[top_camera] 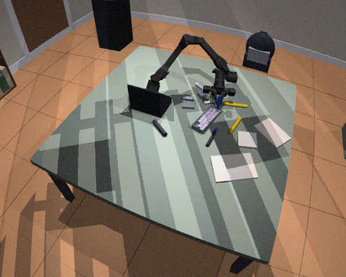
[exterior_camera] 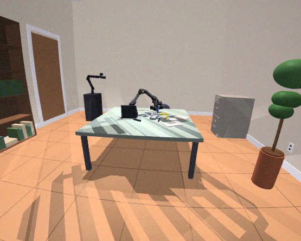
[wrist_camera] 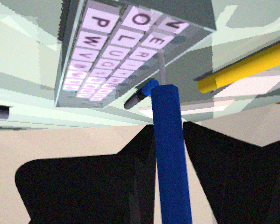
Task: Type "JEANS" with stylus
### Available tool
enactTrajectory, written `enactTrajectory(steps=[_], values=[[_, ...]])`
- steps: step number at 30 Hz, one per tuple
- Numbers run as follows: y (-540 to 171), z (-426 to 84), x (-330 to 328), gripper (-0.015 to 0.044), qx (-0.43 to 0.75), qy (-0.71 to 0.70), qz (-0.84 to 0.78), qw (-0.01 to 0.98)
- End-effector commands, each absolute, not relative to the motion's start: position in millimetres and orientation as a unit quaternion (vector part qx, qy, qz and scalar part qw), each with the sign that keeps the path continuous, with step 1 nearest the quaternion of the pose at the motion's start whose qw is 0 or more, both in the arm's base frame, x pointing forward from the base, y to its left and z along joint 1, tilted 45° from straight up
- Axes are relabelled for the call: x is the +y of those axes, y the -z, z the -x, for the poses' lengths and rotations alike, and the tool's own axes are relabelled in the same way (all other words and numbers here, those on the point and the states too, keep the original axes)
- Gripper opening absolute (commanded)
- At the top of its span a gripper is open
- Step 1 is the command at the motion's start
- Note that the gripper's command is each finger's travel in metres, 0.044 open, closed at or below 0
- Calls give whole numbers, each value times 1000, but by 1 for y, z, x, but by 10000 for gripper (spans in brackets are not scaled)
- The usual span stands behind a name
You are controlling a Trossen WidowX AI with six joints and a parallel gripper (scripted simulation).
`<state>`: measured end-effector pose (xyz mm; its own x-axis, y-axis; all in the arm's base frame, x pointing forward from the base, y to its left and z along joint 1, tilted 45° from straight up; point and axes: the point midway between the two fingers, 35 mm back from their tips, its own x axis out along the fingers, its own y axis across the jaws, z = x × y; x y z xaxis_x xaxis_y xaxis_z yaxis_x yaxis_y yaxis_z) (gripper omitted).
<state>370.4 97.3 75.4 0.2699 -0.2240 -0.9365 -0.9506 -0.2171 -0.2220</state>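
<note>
We have the blue stylus (top_camera: 219,102) (exterior_camera: 157,109) (wrist_camera: 170,150) clamped between the fingers of the gripper (top_camera: 219,96) (exterior_camera: 157,108) (wrist_camera: 168,129), its thin tip at the E key (wrist_camera: 157,40) of the keyboard (top_camera: 207,119) (exterior_camera: 154,116) (wrist_camera: 136,50); contact unclear. Pick-up: done. Typing: no typed letters visible, so count unknown. We judge E under way, A, N, S probably remaining. A yellow marker (top_camera: 235,125) (exterior_camera: 166,117) (wrist_camera: 246,66) lies beside the keyboard.

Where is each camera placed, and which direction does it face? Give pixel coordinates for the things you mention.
Top: high above the desk (top_camera: 175,174), looking steeply down; the whole arm and gripper (top_camera: 219,97) show.
Exterior: farther back, near desk height or above, facing the long wall; the arm and gripper (exterior_camera: 157,108) look small.
Wrist: at the gripper (wrist_camera: 168,129), looking along the stylus (wrist_camera: 172,150) toward the keyboard (wrist_camera: 136,55); only fingers show.
Top and exterior share the laptop-like black panel (top_camera: 147,101) (exterior_camera: 129,111).
</note>
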Motion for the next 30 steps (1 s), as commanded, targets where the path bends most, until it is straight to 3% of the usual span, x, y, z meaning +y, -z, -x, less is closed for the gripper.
enactTrajectory(steps=[1,30], values=[[-73,-370,98,81,445,-409,663,441],[-68,-370,103,81,445,-410,663,441]])
